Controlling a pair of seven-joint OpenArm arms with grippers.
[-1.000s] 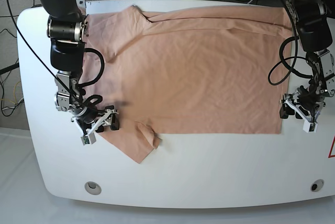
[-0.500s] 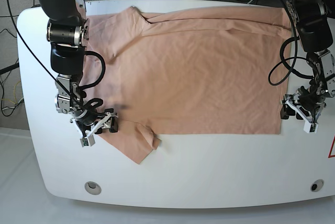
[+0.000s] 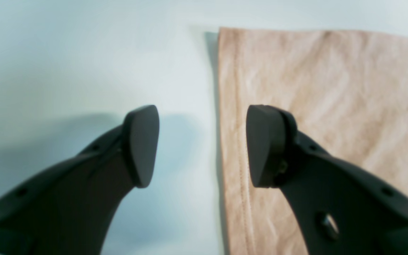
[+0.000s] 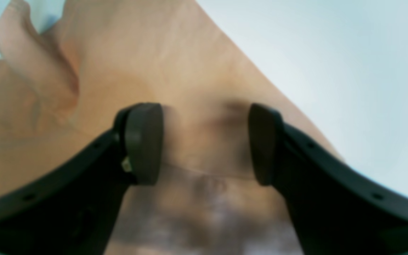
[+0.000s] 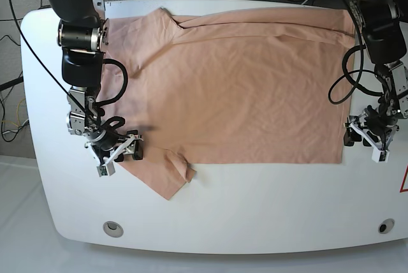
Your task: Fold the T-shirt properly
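1. The pink T-shirt (image 5: 242, 81) lies spread flat on the white tabletop (image 5: 255, 209), so it is ready to fold.
2. The right claw (image 4: 205, 143) is spread wide over the sleeve (image 5: 162, 174), holding nothing; I think it wants to pinch it.
3. The left claw (image 3: 202, 147) is spread too, one finger on each side of the shirt's bottom edge (image 3: 237, 141), ready to grab there.
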